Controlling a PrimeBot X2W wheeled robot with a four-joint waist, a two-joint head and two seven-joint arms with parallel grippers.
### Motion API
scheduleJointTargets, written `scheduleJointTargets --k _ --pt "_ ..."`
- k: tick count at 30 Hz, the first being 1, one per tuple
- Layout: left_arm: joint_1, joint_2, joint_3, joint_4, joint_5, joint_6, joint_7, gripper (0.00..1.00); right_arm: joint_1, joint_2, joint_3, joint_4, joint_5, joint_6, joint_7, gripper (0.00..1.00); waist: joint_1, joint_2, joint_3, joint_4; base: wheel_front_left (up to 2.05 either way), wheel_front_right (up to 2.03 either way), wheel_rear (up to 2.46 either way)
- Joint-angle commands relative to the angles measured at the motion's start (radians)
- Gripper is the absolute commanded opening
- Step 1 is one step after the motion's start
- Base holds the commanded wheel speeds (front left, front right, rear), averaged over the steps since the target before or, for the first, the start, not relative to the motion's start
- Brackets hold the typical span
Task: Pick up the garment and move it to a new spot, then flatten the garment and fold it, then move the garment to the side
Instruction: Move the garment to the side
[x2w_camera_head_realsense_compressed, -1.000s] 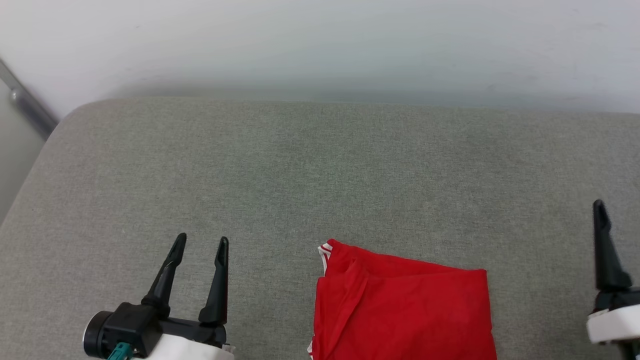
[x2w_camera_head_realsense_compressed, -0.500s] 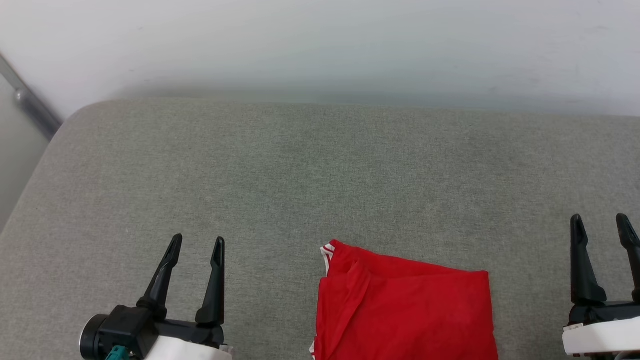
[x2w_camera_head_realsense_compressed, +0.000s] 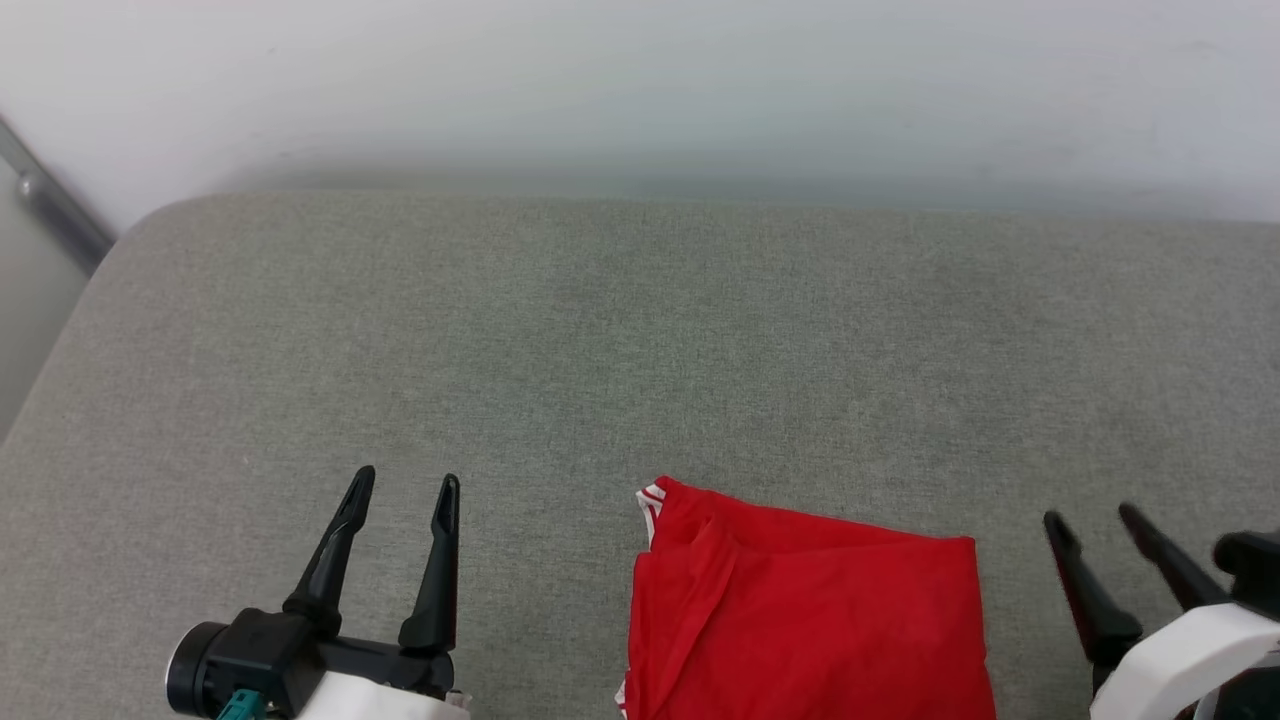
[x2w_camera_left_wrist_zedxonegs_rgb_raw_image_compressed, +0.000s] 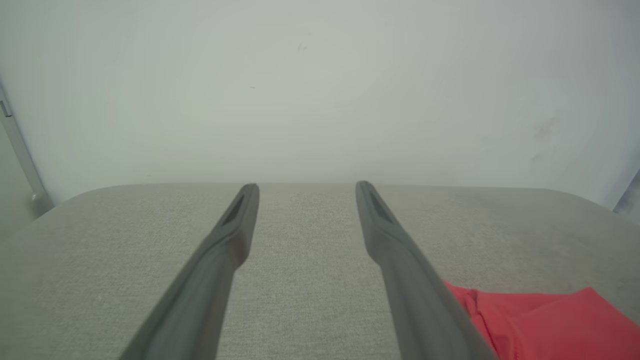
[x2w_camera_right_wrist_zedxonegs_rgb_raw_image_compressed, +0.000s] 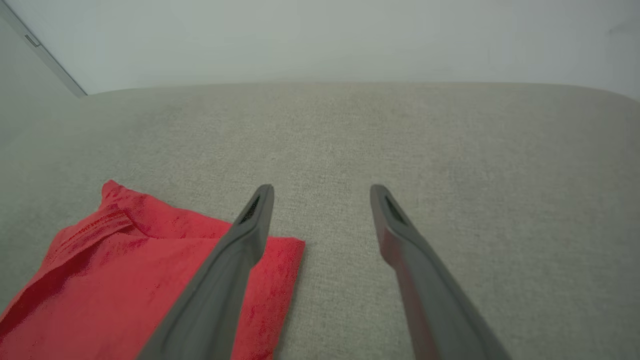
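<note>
A grey cloth-covered table top lies under the folded red garment (x2w_camera_head_realsense_compressed: 810, 620), whose one corner has striped trim. Beyond the garment rises a plain pale wall (x2w_camera_head_realsense_compressed: 640, 90). The left hand (x2w_camera_head_realsense_compressed: 407, 478) and right hand (x2w_camera_head_realsense_compressed: 1088, 515) flank the garment, both spread wide and empty.

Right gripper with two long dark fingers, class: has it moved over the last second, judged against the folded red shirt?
Yes. The right gripper has dropped lower in the head view and swung left, closer to the folded red garment, which stayed put.
</note>
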Motion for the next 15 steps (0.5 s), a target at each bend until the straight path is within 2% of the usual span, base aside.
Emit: scheduleJointTargets --k 1,5,9,15 --pt "-0.008 0.002 -0.001 -0.001 -0.001 -0.001 -0.004 1.00 0.011 -0.023 0.014 -0.014 0.020 -0.001 0.067 1.00 0.0000 0.0000 0.007 -0.001 0.00 0.00 0.00" --pt "-0.023 0.003 -0.011 0.006 -0.008 -0.001 -0.004 1.00 0.023 -0.077 0.030 -0.076 0.078 0.000 0.351 1.00 0.0000 0.0000 0.029 0.004 0.00 0.00 0.00" --pt "-0.040 0.003 -0.021 0.009 -0.013 -0.001 -0.004 1.00 0.021 -0.063 0.028 -0.130 0.121 -0.001 0.606 1.00 0.0000 0.0000 0.054 0.017 0.00 0.00 0.00" --pt "-0.071 -0.003 -0.040 0.022 -0.019 -0.001 -0.004 1.00 -0.022 0.013 0.005 -0.131 0.133 -0.001 0.785 1.00 0.0000 0.0000 0.097 0.054 0.00 0.00 0.00"
